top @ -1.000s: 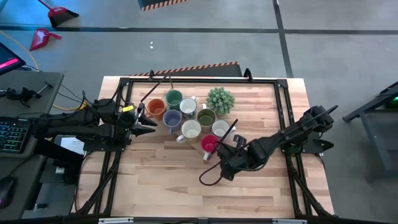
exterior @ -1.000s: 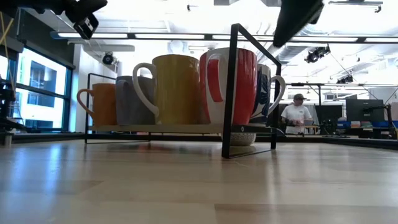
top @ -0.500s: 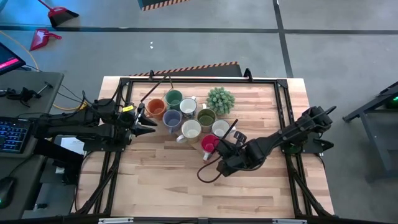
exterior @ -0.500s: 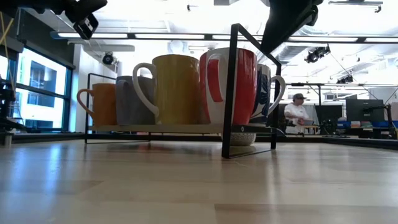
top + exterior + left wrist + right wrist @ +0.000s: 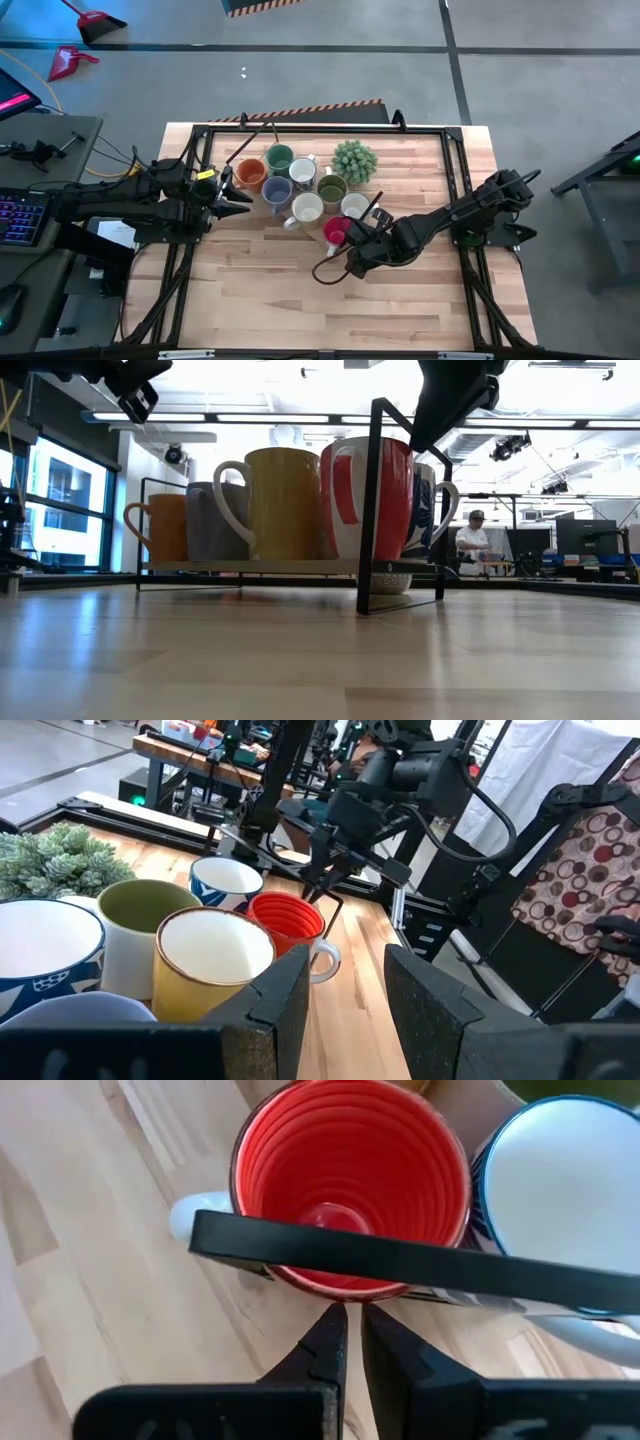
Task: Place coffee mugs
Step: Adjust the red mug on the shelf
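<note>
Several coffee mugs stand close together inside a black wire rack (image 5: 370,510) at the table's middle. The red mug (image 5: 337,232) is the nearest of the group, beside a white-and-blue mug (image 5: 570,1180). My right gripper (image 5: 352,1315) is shut and slants down. Its tips are just at the red mug's near side, under the rack's black bar (image 5: 420,1265). At the table's left side my left gripper (image 5: 245,196) is open and level, with nothing between its fingers. It faces the orange mug (image 5: 251,174) and the blue-grey mug (image 5: 277,190). My right gripper has its shut fingertips (image 5: 333,1320) by the near side of the red mug's rim, coming slanting down from the table's near right. Whether they touch the mug or the rack's bar, I cannot tell. The mug stands upright.
A spiky green potted plant (image 5: 354,160) stands at the far side of the mugs. Black frame rails (image 5: 455,190) run along the table's edges. Bare wood (image 5: 300,300) lies toward the near edge. A person (image 5: 472,545) is in the room beyond the table.
My right gripper has rolled a little and edged toward the table's left and far side, closer to the red mug, while staying shut. The mugs have not moved.
</note>
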Robot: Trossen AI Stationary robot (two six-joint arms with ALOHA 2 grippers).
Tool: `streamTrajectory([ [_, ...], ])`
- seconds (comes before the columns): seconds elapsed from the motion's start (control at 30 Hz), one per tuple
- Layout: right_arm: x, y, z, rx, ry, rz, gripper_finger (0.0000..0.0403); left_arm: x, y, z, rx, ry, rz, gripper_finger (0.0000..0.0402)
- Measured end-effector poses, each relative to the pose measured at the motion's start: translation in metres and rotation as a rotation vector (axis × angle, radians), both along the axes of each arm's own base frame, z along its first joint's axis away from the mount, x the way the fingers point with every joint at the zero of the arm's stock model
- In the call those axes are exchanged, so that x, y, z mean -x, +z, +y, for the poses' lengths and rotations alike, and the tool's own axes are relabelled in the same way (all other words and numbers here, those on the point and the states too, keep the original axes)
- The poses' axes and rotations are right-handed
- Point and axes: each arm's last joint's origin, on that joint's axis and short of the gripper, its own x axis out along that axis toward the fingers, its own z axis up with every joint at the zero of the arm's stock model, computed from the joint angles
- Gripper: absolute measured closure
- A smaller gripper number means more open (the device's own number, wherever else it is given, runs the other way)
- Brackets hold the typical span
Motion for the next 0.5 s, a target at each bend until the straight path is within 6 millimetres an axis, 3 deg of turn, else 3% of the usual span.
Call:
streamTrajectory([
  [0.5, -0.003, -0.019, 0.002, -0.046, 0.008, -0.034, 0.0387, 0.0, 0.0, 0.0, 0.0, 0.0, 0.001, 0.0282],
])
